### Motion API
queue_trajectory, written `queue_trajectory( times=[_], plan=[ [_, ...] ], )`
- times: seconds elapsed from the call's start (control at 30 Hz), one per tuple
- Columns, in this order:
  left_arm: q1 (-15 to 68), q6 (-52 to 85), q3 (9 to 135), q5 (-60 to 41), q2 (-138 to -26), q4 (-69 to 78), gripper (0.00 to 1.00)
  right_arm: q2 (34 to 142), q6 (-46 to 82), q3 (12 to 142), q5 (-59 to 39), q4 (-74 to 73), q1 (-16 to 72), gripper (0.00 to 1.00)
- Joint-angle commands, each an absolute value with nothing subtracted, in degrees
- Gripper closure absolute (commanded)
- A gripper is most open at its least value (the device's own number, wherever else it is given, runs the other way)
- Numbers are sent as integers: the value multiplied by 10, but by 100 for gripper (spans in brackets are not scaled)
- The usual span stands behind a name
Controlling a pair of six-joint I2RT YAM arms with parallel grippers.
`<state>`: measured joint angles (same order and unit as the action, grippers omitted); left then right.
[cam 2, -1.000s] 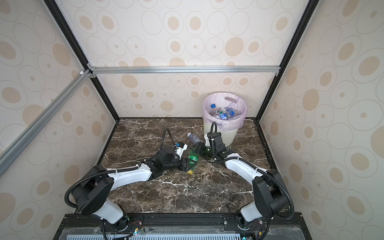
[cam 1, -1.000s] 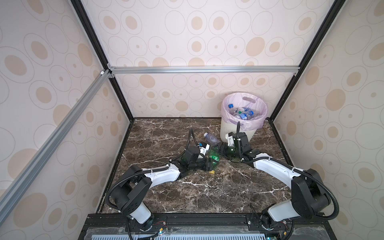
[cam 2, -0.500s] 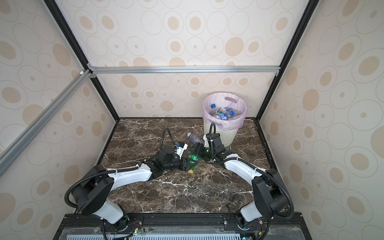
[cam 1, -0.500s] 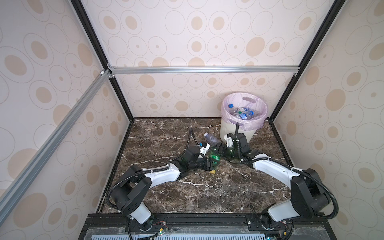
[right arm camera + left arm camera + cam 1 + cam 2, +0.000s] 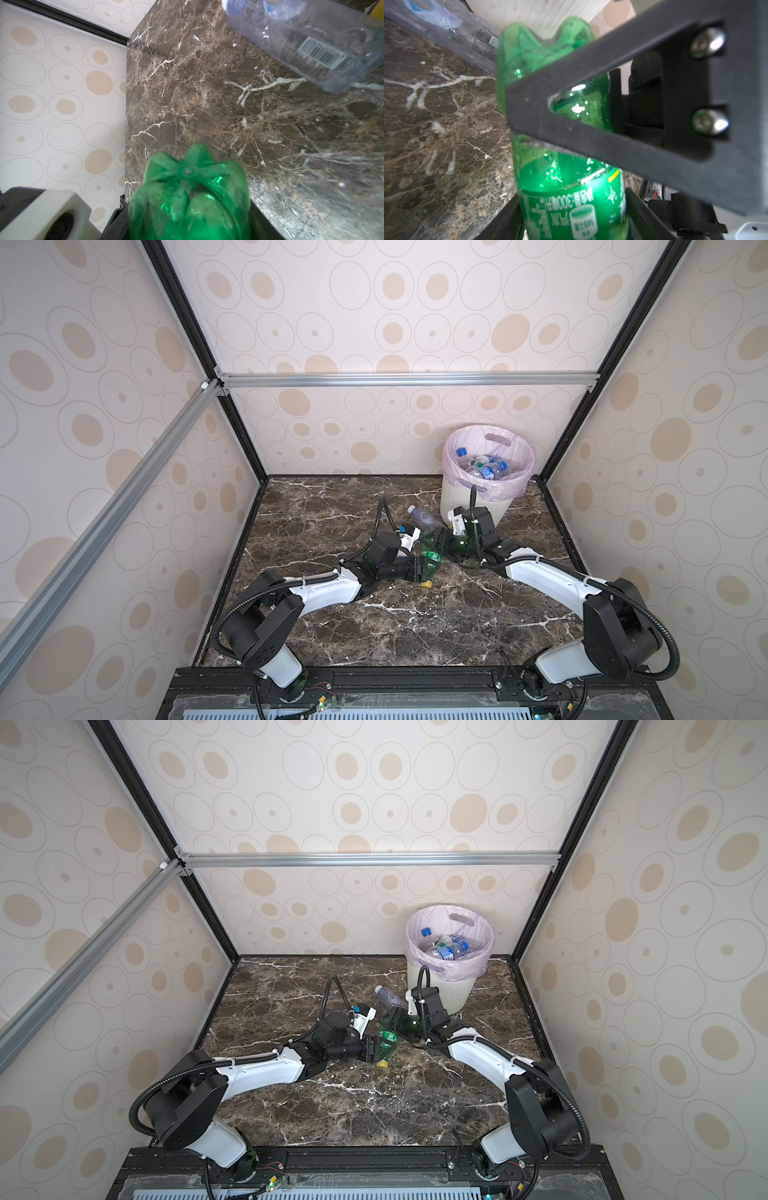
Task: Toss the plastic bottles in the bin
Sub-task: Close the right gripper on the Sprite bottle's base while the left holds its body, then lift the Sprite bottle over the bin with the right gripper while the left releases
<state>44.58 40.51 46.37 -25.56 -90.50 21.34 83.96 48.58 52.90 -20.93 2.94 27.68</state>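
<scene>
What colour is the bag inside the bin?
Pale pink-lilac. The bag lining the bin shows best in a top view.

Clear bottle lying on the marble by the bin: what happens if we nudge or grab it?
Likely rolls if nudged: the clear bottle lies on its side on the smooth tabletop. Probably very light; it looks empty in the right wrist view. The thin clear wall may buckle or slip under a hard squeeze.

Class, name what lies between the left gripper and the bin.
The green bottle and the right gripper closed near its base; the bin stands beyond. The left wrist view shows it.
</scene>
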Motion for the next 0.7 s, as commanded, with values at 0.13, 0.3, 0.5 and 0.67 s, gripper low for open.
queue_trajectory(
  times=[0.13, 0.3, 0.5, 0.67],
  plan=[
    [450, 361, 466, -227, -852, 167, 17, 824, 419, 613, -155, 139, 271, 48],
    [449, 312, 494, -185, -811, 90, 7, 816, 375, 679, -124, 190, 260, 48],
    [452, 236, 581, -137, -793, 5, 1, 813, 308, 815, -84, 291, 235, 48],
    [460, 178, 681, -105, -806, -33, 1, 811, 268, 934, -56, 345, 208, 49]
  ],
)
